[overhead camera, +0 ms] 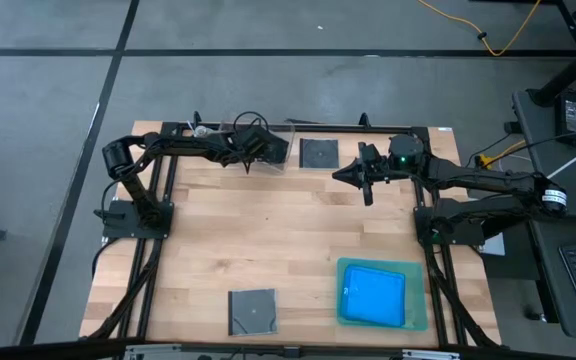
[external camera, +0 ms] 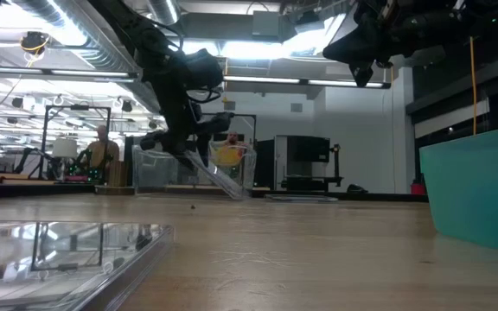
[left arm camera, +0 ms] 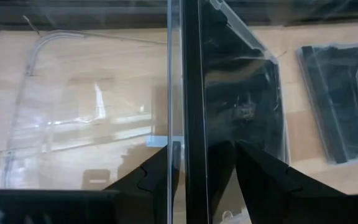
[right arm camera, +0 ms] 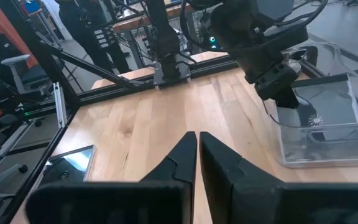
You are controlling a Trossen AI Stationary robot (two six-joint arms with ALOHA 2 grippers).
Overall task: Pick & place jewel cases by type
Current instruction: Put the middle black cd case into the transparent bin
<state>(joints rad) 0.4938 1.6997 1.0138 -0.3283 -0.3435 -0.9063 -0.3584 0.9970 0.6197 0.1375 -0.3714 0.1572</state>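
High view shows the left gripper (overhead camera: pixel 251 148) over the clear tub (overhead camera: pixel 268 152) at the bench's far edge, fingers spread around a dark jewel case (left arm camera: pixel 229 106); the right gripper (overhead camera: pixel 353 175) hovers nearby, fingers pressed together.

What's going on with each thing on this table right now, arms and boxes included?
Left gripper: over the clear tub, a dark case edge-on between its fingers.
Right gripper: shut, empty, raised above the table.
Clear tub: upright at the far edge.
Dark case: flat beside the tub.
Grey case: flat, near edge.
Blue case: inside the green tray.
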